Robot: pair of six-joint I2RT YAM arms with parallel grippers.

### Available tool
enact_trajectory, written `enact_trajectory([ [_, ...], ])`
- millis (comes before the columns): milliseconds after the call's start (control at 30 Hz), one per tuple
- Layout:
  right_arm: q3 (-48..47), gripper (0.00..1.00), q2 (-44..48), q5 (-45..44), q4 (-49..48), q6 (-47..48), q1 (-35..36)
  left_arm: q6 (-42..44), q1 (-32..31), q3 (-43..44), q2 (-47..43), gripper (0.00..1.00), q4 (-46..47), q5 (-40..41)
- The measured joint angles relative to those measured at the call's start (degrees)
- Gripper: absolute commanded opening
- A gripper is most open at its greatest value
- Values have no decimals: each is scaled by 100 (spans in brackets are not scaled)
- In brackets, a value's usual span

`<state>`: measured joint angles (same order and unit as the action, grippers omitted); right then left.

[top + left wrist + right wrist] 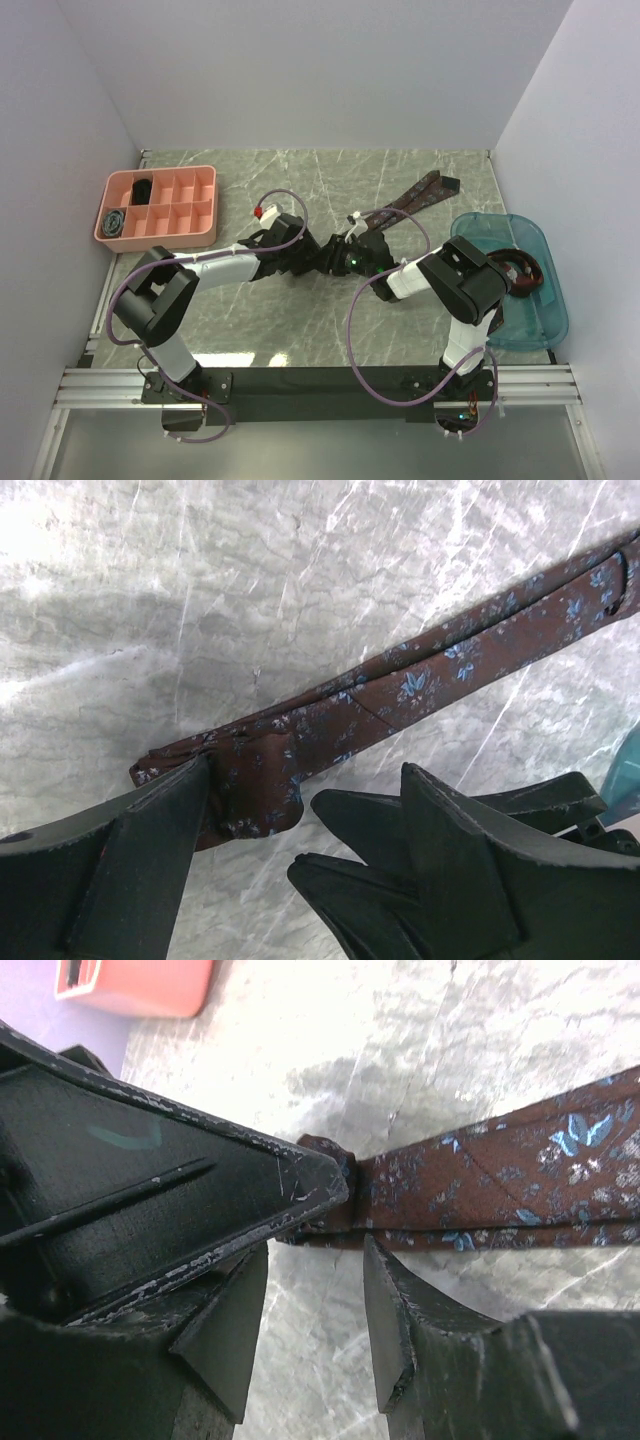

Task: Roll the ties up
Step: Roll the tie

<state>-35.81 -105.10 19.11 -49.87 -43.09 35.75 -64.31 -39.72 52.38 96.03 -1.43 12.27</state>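
Observation:
A dark brown-maroon tie (415,200) with small blue flowers lies as a long strip on the marble table, running from the middle toward the back right. Its bunched near end (245,780) sits between my left gripper's (305,770) wide-apart fingers, against the left finger (140,840); the jaws are open and do not clamp it. My right gripper (315,1245) faces it from the other side, open, with bare marble in its gap and the tie (500,1180) just past its fingertips. Both grippers meet mid-table (335,255). The right gripper's fingers (370,830) show in the left wrist view.
A pink divided tray (205,210) stands at the back left, with a black coiled tie (143,188) and a grey coiled tie (115,222) in its compartments. A teal bin (545,310) at the right holds another dark tie (522,272). Purple cables loop over both arms.

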Motion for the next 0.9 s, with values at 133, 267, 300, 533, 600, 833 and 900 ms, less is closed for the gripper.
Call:
enact_trajectory([
  [133,0,49,-4,-70,-74,-83,17,-37,2,-2,0,78,44,0],
  [267,0,47,-52,-63,-203,-199,33,-105,7,-35,0,73,125,2],
  [300,-2,46,-76,-48,-247,-232,37,-116,7,-44,0,71,140,2],
  [533,39,42,-68,-133,-229,-247,39,-129,4,-61,0,60,120,0],
  [600,197,42,96,-232,-114,-199,33,-127,0,-61,2,58,48,4],
  [833,634,40,957,-485,588,81,-175,-101,-7,22,111,50,-149,20],
  [900,632,37,1119,-492,708,168,-286,-87,-7,55,164,50,-181,22],
])
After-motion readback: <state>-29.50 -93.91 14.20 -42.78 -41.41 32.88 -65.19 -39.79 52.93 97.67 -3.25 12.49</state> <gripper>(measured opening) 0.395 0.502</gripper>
